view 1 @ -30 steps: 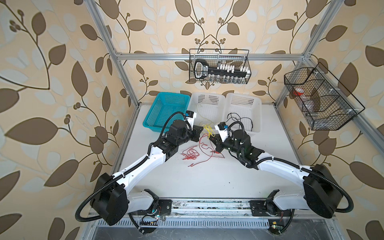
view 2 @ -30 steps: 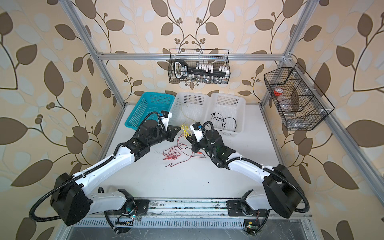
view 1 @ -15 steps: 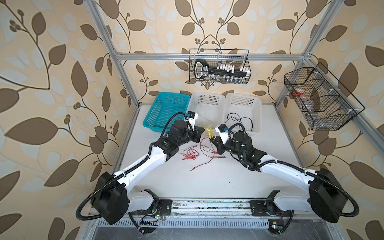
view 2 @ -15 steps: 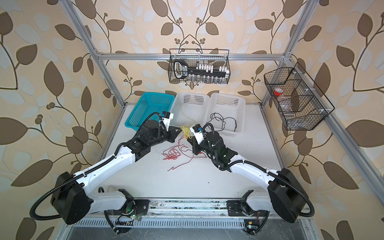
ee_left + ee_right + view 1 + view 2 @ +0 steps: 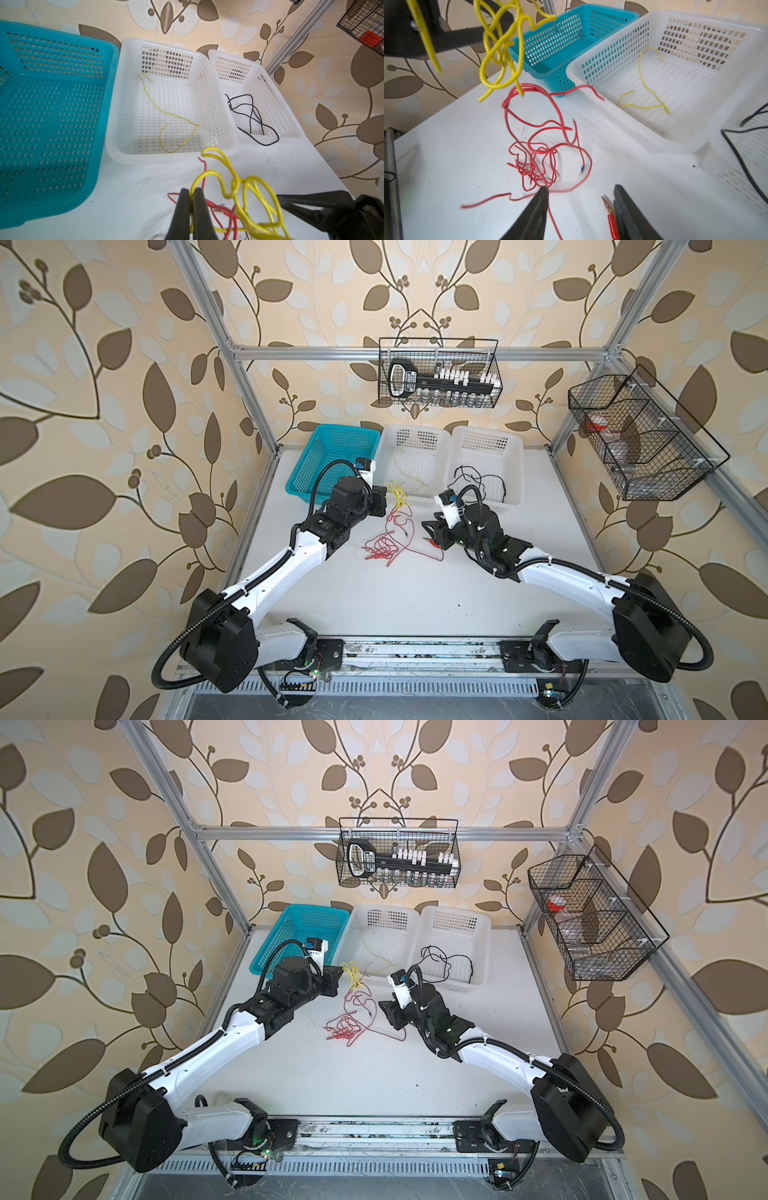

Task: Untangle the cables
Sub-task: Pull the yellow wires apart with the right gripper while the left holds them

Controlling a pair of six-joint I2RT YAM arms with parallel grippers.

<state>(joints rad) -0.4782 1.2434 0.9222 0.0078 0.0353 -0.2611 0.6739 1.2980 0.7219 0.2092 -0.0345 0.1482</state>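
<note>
**Red strands left hooked over a lifted yellow bundle**

The left gripper is seen pinched tight on the yellow bundle, which is held in the air just in front of the middle white basket. A loop of red is hung from that bundle, and the red tangle is spread on the table further out from the basket. The long run of red is thus laid from the bundle down and away from the basket, towards the right gripper, which is the nearer of the two. The right jaws are held apart with nothing clamped. A red strand passes between them, and a red clip is seen just inside one finger. A single yellow cable is already laid inside the basket, and a black cable in the neighbouring white basket.

A second ago the right jaws were closed close beside the bundle. They have since been opened and drawn back from the basket, while the left grip is unchanged. It is judged that the red must be retaken low down and pulled away from the basket.
</note>
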